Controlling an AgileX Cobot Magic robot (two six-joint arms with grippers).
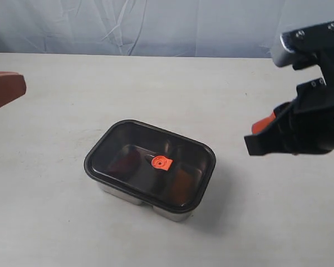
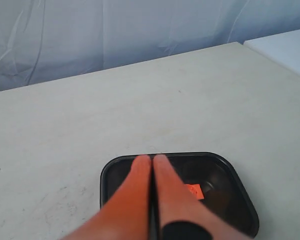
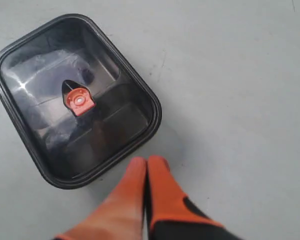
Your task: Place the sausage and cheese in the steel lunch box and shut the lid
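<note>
Right hand [image 3: 147, 162] clenched, empty, 3 o'clock of lid [image 1: 128, 150] | left hand [image 2: 152, 159] clenched, empty | smoky lid seated on steel lunch box [image 1: 175, 213], orange valve [image 1: 161, 162] centred

Sausage [image 1: 124, 162], cheese [image 1: 181, 181] only dim blurs under lid [image 1: 133, 133]; L arm [image 1: 4, 90] cropped.

One steel lunch box [image 1: 172, 213], one lid [image 1: 128, 150], one left claw [image 2: 152, 159], one right claw [image 3: 147, 161]

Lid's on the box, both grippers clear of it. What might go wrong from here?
The lid may only rest on the steel lunch box; no view shows it pressed home. The shut right gripper hovers beside the box, so a careless sweep could knock it.
</note>
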